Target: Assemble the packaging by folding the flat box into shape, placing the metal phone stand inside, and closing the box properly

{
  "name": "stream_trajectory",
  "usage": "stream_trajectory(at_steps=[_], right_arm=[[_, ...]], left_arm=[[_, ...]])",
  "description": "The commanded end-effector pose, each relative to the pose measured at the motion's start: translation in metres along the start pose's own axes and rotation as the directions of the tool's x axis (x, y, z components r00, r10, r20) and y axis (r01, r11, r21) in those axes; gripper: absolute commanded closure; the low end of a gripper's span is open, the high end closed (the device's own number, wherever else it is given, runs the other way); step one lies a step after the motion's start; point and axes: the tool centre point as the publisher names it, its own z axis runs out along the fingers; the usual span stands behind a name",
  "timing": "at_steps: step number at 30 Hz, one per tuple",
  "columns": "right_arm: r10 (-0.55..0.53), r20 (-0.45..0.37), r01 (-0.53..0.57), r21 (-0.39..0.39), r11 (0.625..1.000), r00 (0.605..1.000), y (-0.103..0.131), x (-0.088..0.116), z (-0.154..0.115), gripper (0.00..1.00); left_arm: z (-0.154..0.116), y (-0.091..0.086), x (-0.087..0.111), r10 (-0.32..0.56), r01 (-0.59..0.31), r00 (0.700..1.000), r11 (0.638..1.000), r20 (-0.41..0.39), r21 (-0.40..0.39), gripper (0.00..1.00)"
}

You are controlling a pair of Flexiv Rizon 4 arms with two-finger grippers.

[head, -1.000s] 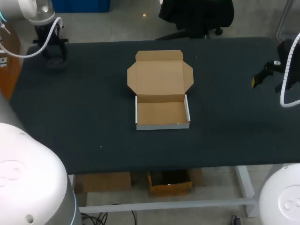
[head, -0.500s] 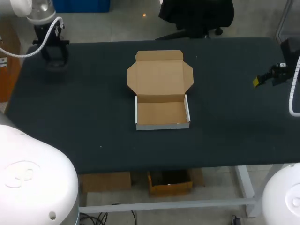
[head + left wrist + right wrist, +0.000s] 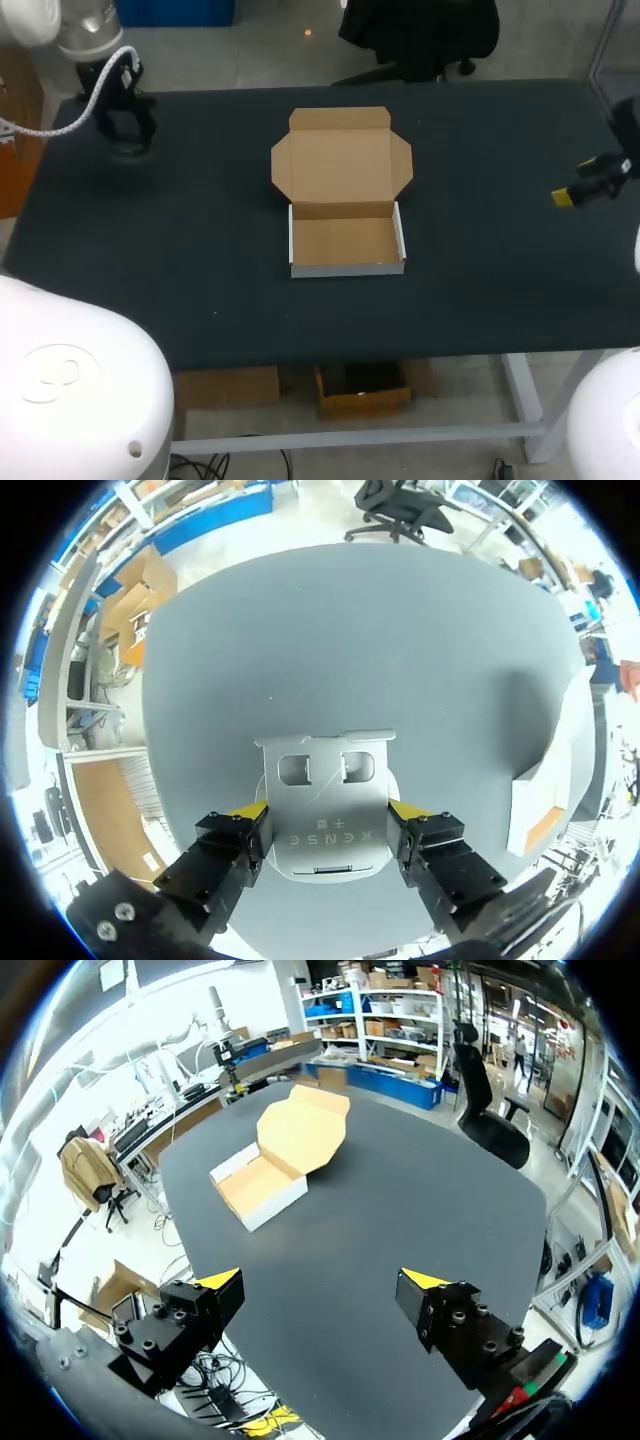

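My head camera looks steeply down from above and behind, taking in the whole dark table (image 3: 200, 260). The left wrist camera sits low and close over the flat silver metal phone stand (image 3: 325, 815). The right wrist camera hangs higher at the table's right edge, looking across it. All three catch the open brown cardboard box (image 3: 345, 240).

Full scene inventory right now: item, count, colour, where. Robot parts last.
cardboard box: 1, brown inside, white outer walls, middle of the table, lid open and leaning back behind the tray
phone stand: 1, silver metal, between the left gripper's fingers, near the table's far left corner
table: 1, black top
left gripper: 1, black with yellow tips, fingers shut on the phone stand
right gripper: 1, black with yellow tips, fingers open, empty, near the table's right edge
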Motion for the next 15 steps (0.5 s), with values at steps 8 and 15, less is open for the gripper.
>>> stream_trajectory(at_steps=[8,15], right_arm=[[-0.220,-0.129,0.229,0.066,0.971,0.967,-0.013,0.013,-0.014,0.00],[-0.220,-0.129,0.229,0.066,0.971,0.967,-0.013,0.013,-0.014,0.00]], left_arm=[[-0.010,0.033,0.049,0.104,-0.107,0.994,0.983,0.027,0.150,1.00],[-0.018,0.048,0.080,0.189,-0.190,0.982,0.971,0.021,0.147,1.00]])
